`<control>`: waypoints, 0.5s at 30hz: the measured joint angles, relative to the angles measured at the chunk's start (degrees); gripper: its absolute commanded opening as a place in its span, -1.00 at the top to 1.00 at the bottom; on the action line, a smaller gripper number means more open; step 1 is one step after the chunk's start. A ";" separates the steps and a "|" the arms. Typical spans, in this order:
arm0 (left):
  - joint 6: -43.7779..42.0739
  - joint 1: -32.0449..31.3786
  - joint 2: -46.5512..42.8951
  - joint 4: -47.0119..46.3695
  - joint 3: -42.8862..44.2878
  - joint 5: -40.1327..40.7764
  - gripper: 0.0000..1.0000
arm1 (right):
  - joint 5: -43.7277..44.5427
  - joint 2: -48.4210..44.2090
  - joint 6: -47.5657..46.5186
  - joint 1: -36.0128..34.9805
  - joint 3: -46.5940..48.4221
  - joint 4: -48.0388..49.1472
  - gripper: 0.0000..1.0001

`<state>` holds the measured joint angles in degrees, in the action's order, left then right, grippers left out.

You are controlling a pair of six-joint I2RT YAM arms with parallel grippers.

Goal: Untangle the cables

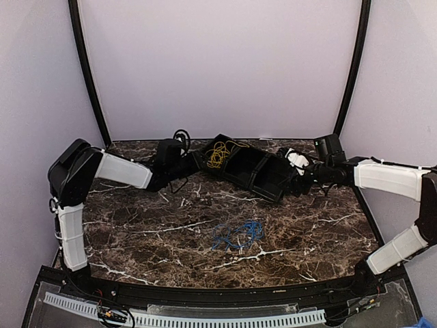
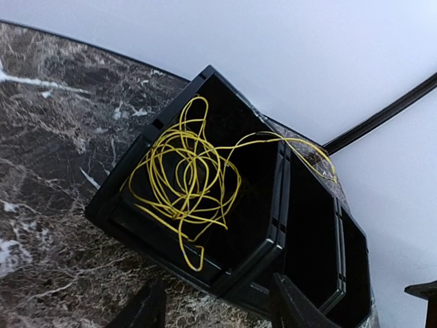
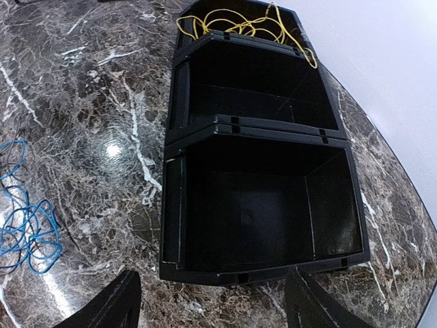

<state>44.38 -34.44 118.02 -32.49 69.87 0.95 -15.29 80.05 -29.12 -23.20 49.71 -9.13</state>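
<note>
The left gripper (image 2: pixel 216 281) has its two dark fingers (image 2: pixel 293 307) spread apart with nothing between them. Just ahead of the fingertips is the near corner of a row of three joined black bins (image 2: pixel 109 205), which lies at a slant across the brown marble table (image 2: pixel 54 137). The end compartment closest to this gripper holds the yellow cable (image 2: pixel 184 174), a loose tangle of loops lying against the compartment's floor and wall. One strand runs out of the tangle, over the divider, and along the rim of the middle compartment farther from the gripper.

The right gripper (image 3: pixel 213 273) is also spread wide and holds nothing, its fingers (image 3: pixel 116 307) just short of the opposite end of the bins (image 3: pixel 171 205). The compartment right in front of it and the middle one beyond are dark inside, and the yellow cable (image 3: pixel 239 26) shows in the farthest one. Off to the left of this gripper, well apart from the bins, the blue cable (image 3: pixel 24 219) lies in loose loops on the bare marble (image 3: pixel 102 82).

From the overhead camera, both grippers face each other across the bins (image 1: pixel 252 171): the left gripper (image 1: pixel 194 162) by the yellow cable (image 1: pixel 220 156), the right gripper (image 1: pixel 292 164) at the other end. The blue cable (image 1: pixel 235 234) lies nearer the arm bases, roughly midway between the two arms.
</note>
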 measured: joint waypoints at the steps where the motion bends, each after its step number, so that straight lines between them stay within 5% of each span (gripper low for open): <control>1: -1.09 -0.37 -2.14 0.37 -1.60 0.79 -0.09 | -0.76 0.00 -0.39 0.00 0.00 -0.26 -0.45; 6: -8.87 -3.26 -13.86 2.08 -9.60 2.36 0.00 | -6.27 -0.02 -4.13 -0.70 -0.04 -3.04 -0.37; 15: -22.32 -13.31 -27.39 13.86 -18.69 -7.63 0.06 | -9.49 0.22 -10.60 -7.06 -0.15 -8.11 -0.33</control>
<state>22.06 -47.75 90.63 -18.63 51.18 -6.68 -24.77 80.27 -39.72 -30.26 49.56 -17.23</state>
